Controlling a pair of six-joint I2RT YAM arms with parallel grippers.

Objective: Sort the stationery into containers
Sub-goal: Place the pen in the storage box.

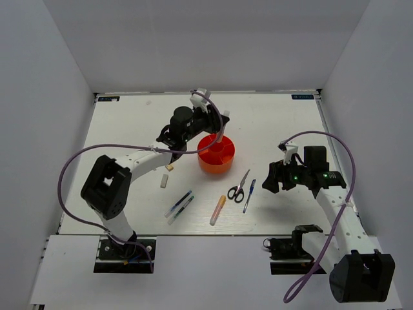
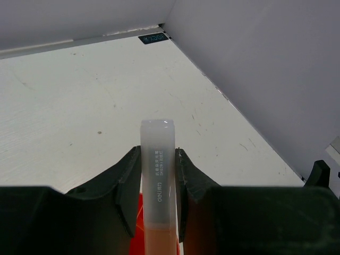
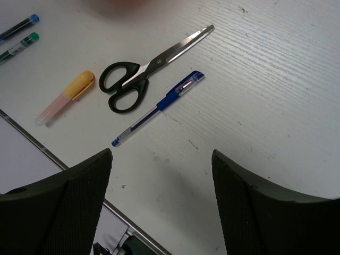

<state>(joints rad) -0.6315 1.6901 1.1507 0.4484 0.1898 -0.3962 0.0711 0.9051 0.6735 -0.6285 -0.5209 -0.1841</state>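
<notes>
Lowering the highlighter (image 2: 158,175) into the tub (image 1: 213,166) looks to be the step in hand. The left claw (image 1: 211,121) grips it between both jaws, roughly upright, with the clear barrel up and the orange cap down. It hangs over the tub, and a sliver of red shows beneath it in the left wrist view. From above it seems to sit over the far part of the tub, but I cannot tell which compartment lies under the tip.

To do this well, centre the lower end over one compartment, away from the dividers and rim. Then go straight down until the tip is inside the wall before opening the jaws. Releasing from high up risks a bounce off a divider. The tub is low and the highlighter long, so once freed it will likely lean on the rim. Open only a little and lift straight up, so the barrel is not dragged.

The right claw (image 3: 161,159) hovers with jaws wide apart, holding nothing. It is over the worktop (image 3: 276,95) near the scissors (image 3: 133,79) and blue pen (image 3: 159,103), well apart from the tub. Keeping it there should stop the arms crossing. A second highlighter (image 1: 217,210), two thin pens (image 1: 179,205) and two erasers (image 1: 164,181) lie on the worktop, not yet sorted.
</notes>
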